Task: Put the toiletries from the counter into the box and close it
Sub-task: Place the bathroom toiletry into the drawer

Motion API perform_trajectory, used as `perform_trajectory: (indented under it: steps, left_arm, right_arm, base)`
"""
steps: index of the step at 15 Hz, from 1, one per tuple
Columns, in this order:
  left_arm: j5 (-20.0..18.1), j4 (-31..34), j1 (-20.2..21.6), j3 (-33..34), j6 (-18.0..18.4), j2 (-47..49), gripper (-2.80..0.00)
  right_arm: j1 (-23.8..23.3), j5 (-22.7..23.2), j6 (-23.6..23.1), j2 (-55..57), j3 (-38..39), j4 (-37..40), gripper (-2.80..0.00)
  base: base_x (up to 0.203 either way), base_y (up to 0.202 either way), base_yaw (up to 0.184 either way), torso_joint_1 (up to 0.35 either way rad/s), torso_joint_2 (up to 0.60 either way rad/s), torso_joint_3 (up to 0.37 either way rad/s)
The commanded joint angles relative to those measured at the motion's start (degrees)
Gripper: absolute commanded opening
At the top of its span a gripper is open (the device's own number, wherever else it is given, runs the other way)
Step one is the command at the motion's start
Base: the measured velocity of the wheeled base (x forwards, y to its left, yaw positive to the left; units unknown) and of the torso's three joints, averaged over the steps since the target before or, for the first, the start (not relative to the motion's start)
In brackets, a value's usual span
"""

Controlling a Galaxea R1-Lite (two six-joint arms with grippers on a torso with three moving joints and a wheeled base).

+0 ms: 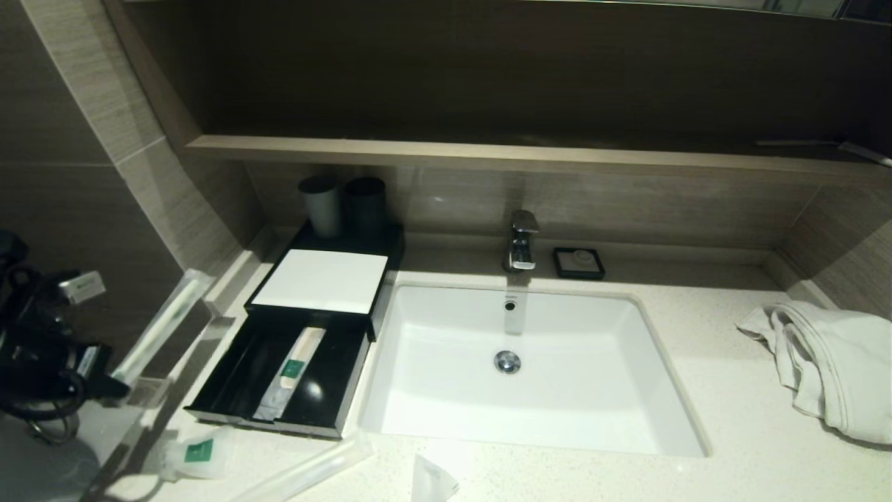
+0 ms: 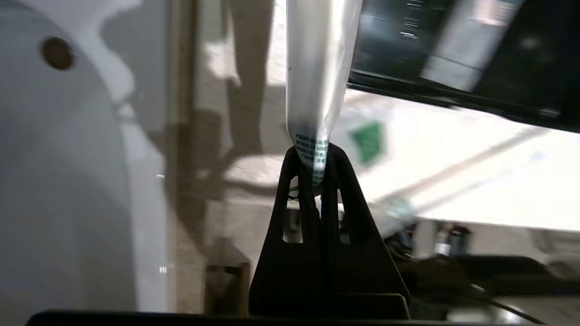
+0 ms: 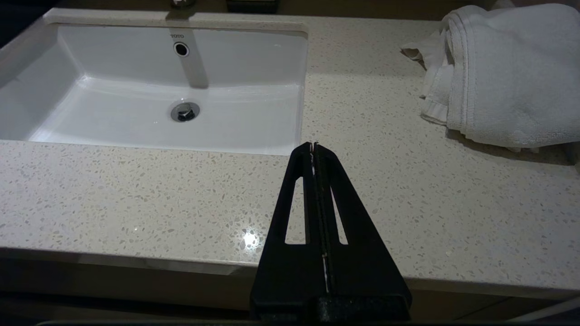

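Long thin packet in translucent wrapper, pinched at one printed end by left end effector, jaws clamped on the crimped seal; held in the air beyond the counter's left edge, beside and left of the open drawer. Long axis tilted: gripped end low and near, free end rising up and away toward the wall. Judged light, soft-skinned and slippery, stiffened only by the slim item inside; likely to swing or droop when gripped so far toward one end. Flat sealed end judged the surest hold; a grip nearer mid-length judged steadier for laying it down.

Box, low and black with white top panel, at back left of counter; drawer pulled out toward the front, one long packet with green mark already lying inside, lengthwise front to back. For a matching fit, held packet judged to need lowering to level and aligning with that same front-to-back direction.

Left on the counter in front of the drawer: short pouch with green square, another long packet, small white pouch.

Right end effector parked above the counter's front edge, jaws pressed together, empty. White towel at far right.
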Motion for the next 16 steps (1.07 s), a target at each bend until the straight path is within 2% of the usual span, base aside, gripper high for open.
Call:
perform_trajectory:
  steps: [1,3,7,10,14,16]
  left_arm:
    - [-1.4,4.5,-3.3,-1.7,-3.8,-4.4,-2.8]
    - [-1.9,6.6,-5.5,-1.9,-5.8,-4.5,-2.8]
    - [-1.5,15.1,-6.2,-6.1,-5.7,-3.8,-2.8]
    - [-1.5,20.5,-8.9,-7.1,-5.9,-1.7,-2.8]
    - [-1.4,25.7,-13.5,-9.4,-10.5,-2.0,-2.8]
    - [-1.4,29.6,-14.6,-11.0,-11.1,-1.8,-2.8]
  right_arm:
    - [0.0,0.0,0.0,0.0,0.0,0.0,-2.8]
    - [0.0,0.0,0.0,0.0,0.0,0.0,-2.8]
    - [0.0,0.0,0.0,0.0,0.0,0.0,-2.8]
    - [0.0,0.0,0.0,0.0,0.0,0.0,-2.8]
    - [0.0,0.0,0.0,0.0,0.0,0.0,-2.8]
    - [0.0,0.0,0.0,0.0,0.0,0.0,-2.8]
  base:
    - [0.0,0.0,0.0,0.0,0.0,0.0]
    - [0.0,0.0,0.0,0.0,0.0,0.0]
    - [0.0,0.0,0.0,0.0,0.0,0.0]
    - [0.0,0.0,0.0,0.0,0.0,0.0]
    - [0.0,0.0,0.0,0.0,0.0,0.0]
    - [0.0,0.0,0.0,0.0,0.0,0.0]
